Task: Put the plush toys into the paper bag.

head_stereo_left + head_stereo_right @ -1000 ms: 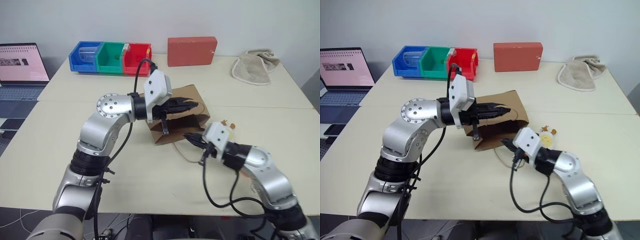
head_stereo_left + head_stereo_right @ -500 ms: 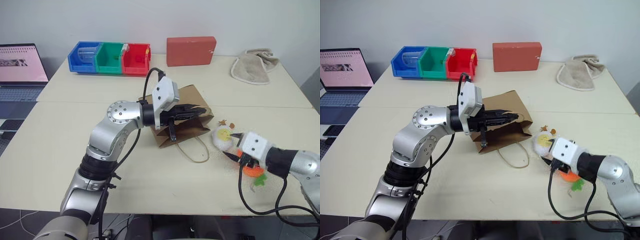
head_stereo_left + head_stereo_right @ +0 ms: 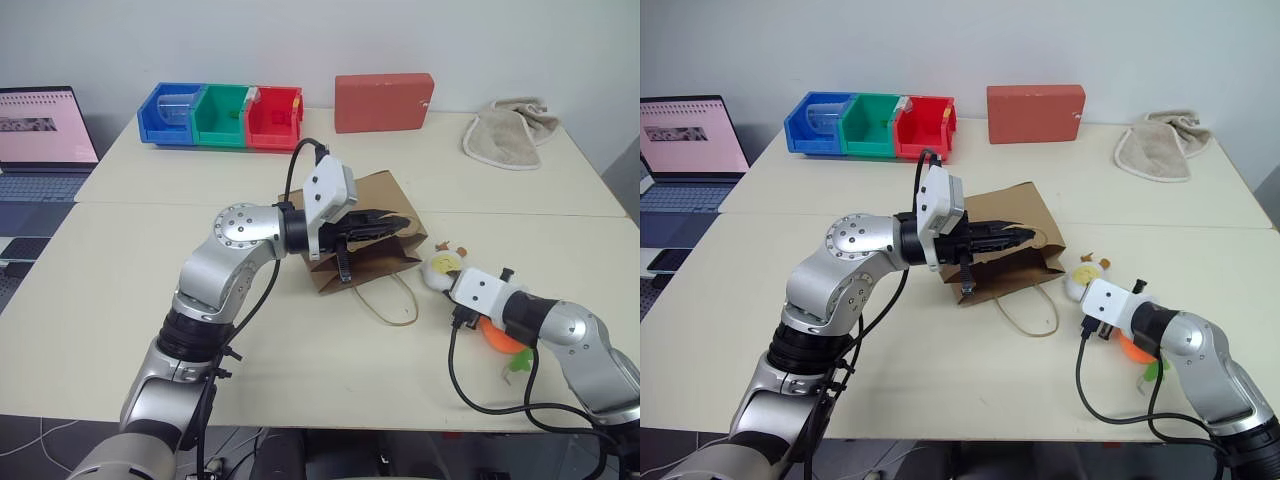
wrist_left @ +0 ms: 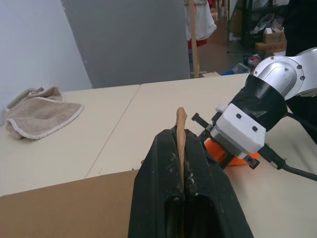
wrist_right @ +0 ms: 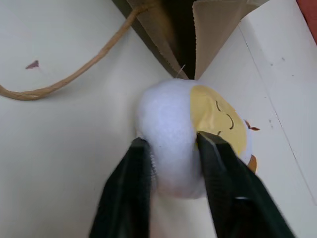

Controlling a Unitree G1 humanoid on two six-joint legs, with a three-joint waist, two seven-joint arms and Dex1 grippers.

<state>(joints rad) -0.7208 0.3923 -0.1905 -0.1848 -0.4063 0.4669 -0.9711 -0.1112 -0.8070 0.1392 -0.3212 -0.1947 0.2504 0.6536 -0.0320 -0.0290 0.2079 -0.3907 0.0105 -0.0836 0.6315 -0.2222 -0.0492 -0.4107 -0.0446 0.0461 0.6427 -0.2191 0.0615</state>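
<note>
The white egg-like plush toy (image 5: 183,134) with its yellow face lies on the bench (image 3: 130,300), just beside the open mouth of the paper bag (image 3: 375,215). The right hand (image 5: 174,148) has its 2 black fingers (image 5: 133,168) pressed against the toy's sides, closed on its white body. The orange carrot plush toy (image 3: 500,338) lies on the bench just behind that hand's wrist, its green leaf (image 3: 518,362) pointing toward the bench's near edge; both toys are outside the bag.

The paper bag lies on its side near the middle of the bench, mouth turned toward the toys. The left hand (image 4: 182,163) is clamped on one of the bag's cord handles, a piece of the tan cord standing up between its closed fingers (image 4: 158,163). The other tan cord handle (image 3: 392,300) loops out flat on the bench in front of the bag. What is inside the bag cannot be told.

At the far left of the bench stand 3 joined bins: a blue bin (image 3: 170,112) with something clear inside, a green bin (image 3: 222,115) and a red bin (image 3: 272,115). A red rectangular box (image 3: 384,101) stands at the far middle, and a beige towel (image 3: 508,132) lies at the far right. A laptop (image 3: 40,135) sits open off the bench's left side.
</note>
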